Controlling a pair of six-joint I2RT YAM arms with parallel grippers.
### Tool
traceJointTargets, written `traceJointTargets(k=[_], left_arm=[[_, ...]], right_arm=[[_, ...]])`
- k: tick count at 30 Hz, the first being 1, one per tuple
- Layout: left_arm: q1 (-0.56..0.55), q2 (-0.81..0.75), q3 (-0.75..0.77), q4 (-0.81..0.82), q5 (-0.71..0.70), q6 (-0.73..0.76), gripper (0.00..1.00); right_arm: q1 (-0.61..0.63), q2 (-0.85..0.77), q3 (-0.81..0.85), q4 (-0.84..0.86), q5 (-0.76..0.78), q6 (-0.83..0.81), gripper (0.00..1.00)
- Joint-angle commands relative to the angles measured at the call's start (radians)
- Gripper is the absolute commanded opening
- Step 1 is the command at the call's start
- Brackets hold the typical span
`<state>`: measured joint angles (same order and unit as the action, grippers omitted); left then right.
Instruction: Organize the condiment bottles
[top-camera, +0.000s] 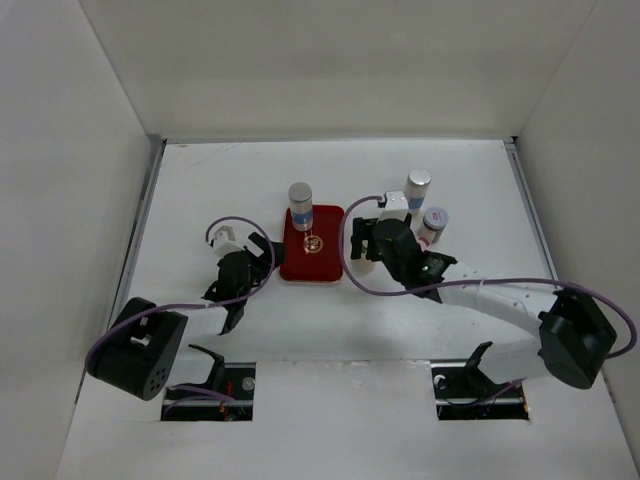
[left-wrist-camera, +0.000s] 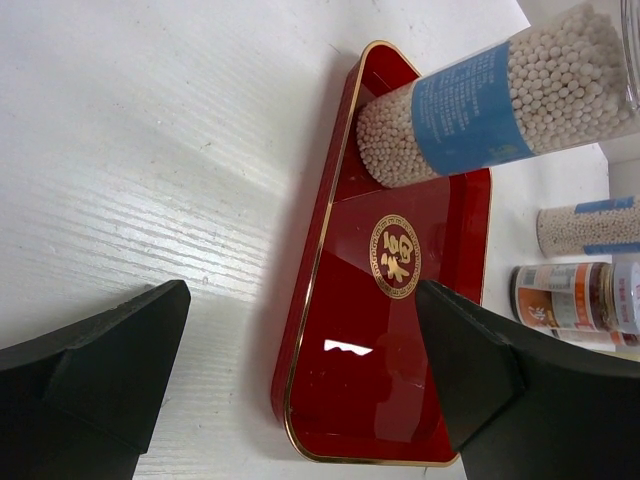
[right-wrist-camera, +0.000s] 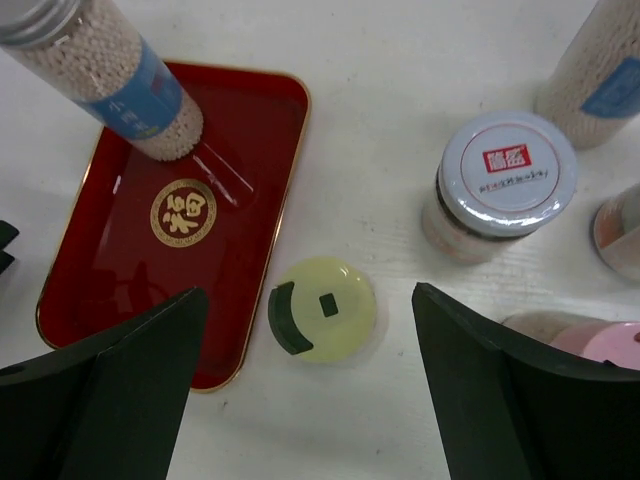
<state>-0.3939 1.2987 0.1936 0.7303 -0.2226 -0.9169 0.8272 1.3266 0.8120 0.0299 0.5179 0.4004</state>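
A red tray lies mid-table with a tall silver-capped, blue-labelled jar upright at its far end, also seen in the left wrist view and right wrist view. My right gripper is open, directly above a yellow-green-capped jar that stands on the table just right of the tray, between the fingers and untouched. A lilac-capped jar, a pink-capped jar and a tall jar stand further right. My left gripper is open and empty at the tray's left edge.
Right of the tray, two jars show from above: a tall silver-capped one and a shorter one. White walls enclose the table on three sides. Two recesses sit in the near edge by the arm bases.
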Motion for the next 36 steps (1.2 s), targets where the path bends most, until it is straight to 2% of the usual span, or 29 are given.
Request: traceJointTargets(k=[1, 6, 10, 14, 21, 26, 32, 36], left_arm=[[-0.003, -0.004, 0.012, 0.055, 0.014, -0.004, 1.0], [-0.006, -0.003, 0.017, 0.055, 0.012, -0.004, 1.0], [-0.006, 0.002, 0.01, 0.055, 0.016, -0.004, 1.0], [-0.004, 0.008, 0.015, 0.055, 0.016, -0.005, 1.0], [-0.004, 0.005, 0.01, 0.058, 0.012, -0.005, 1.0], [-0.003, 0.011, 0.006, 0.067, 0.014, -0.01, 1.0], [0.007, 0.002, -0.005, 0.067, 0.009, -0.014, 1.0], [0.007, 0.002, -0.006, 0.067, 0.006, -0.014, 1.0]], right_arm=[[0.013, 0.023, 0.004, 0.048, -0.031, 0.067, 0.89], [0.011, 0.108, 0.027, 0.064, -0.035, 0.063, 0.81], [0.005, 0.163, 0.076, 0.041, 0.004, 0.025, 0.59], [0.011, 0.152, 0.121, 0.005, 0.071, -0.009, 0.49], [0.06, 0.097, 0.19, 0.091, 0.07, -0.057, 0.48], [0.077, 0.268, 0.303, 0.172, -0.039, -0.051, 0.48], [0.102, 0.476, 0.47, 0.18, -0.085, -0.055, 0.49], [0.117, 0.552, 0.532, 0.174, -0.091, -0.061, 0.49]])
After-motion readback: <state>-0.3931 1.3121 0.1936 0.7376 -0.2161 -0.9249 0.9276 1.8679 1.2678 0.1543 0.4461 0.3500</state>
